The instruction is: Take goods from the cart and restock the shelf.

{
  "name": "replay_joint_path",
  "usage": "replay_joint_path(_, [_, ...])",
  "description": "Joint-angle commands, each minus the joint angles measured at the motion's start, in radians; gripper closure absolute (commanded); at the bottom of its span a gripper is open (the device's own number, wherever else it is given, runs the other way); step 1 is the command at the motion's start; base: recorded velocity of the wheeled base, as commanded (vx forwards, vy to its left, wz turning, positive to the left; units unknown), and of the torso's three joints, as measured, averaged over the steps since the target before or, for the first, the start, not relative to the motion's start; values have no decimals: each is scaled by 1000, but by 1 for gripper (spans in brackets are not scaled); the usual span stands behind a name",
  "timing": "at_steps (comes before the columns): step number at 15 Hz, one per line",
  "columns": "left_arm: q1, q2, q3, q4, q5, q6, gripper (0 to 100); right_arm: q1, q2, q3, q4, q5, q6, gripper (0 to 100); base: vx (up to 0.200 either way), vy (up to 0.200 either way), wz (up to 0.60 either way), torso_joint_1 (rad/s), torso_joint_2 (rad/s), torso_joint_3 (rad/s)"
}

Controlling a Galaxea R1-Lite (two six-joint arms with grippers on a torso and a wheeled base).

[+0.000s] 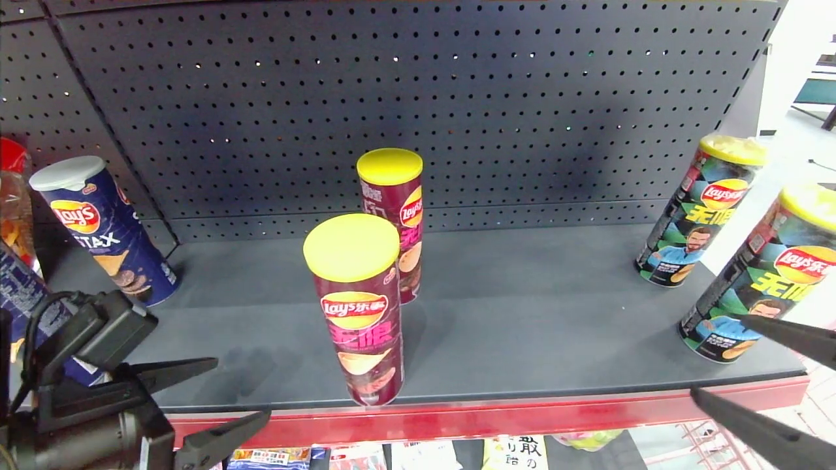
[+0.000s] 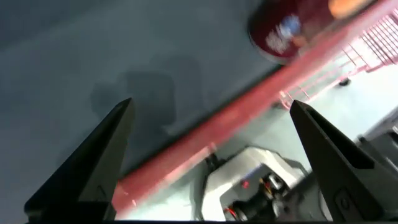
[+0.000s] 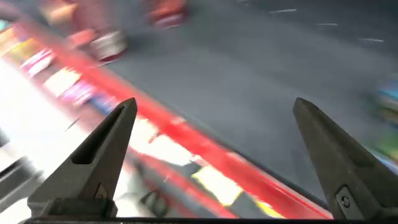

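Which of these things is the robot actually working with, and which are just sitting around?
Job:
shelf
front maroon can
back maroon can
far green can
near green can
blue can
left gripper, open
right gripper, open

Lying about:
pegboard
packets below the shelf

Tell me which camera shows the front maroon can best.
The head view: the front maroon can stands whole, upright on the shelf. The left wrist view catches its blurred base; the right wrist view, a far blur, maybe it.
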Motion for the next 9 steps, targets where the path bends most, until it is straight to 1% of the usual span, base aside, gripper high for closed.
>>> replay_joint_path(1, [-2, 158, -24, -72, 0, 14, 0, -124, -136, 11, 8, -30, 2, 0, 0, 0, 0, 0, 0, 0])
replay_joint_path(2, [-5, 180, -41, -72, 0, 14, 0, -159, -148, 8, 9, -27, 2, 0, 0, 0, 0, 0, 0, 0])
replay_joint_path(3, [-5, 230, -80, -73, -1, 16, 0, -205, -165, 11, 9, -27, 4, 0, 0, 0, 0, 0, 0, 0])
replay_joint_path(4, [-5, 241, -89, -73, 0, 19, 0, -211, -166, 11, 9, -27, 5, 0, 0, 0, 0, 0, 0, 0])
replay_joint_path(5, [-6, 278, -124, -73, 0, 34, 0, -225, -176, 12, 11, -27, 11, 0, 0, 0, 0, 0, 0, 0])
replay_joint_path(6, [-5, 292, -136, -73, 0, 40, 0, -225, -177, 12, 11, -27, 11, 0, 0, 0, 0, 0, 0, 0])
replay_joint_path(8, [-8, 332, -170, -73, -1, 46, 0, -225, -176, 11, 9, -27, 11, 0, 0, 0, 0, 0, 0, 0])
replay_joint_path(9, [-18, 342, -176, -75, -1, 46, 0, -225, -176, 9, 9, -27, 13, 0, 0, 0, 0, 0, 0, 0])
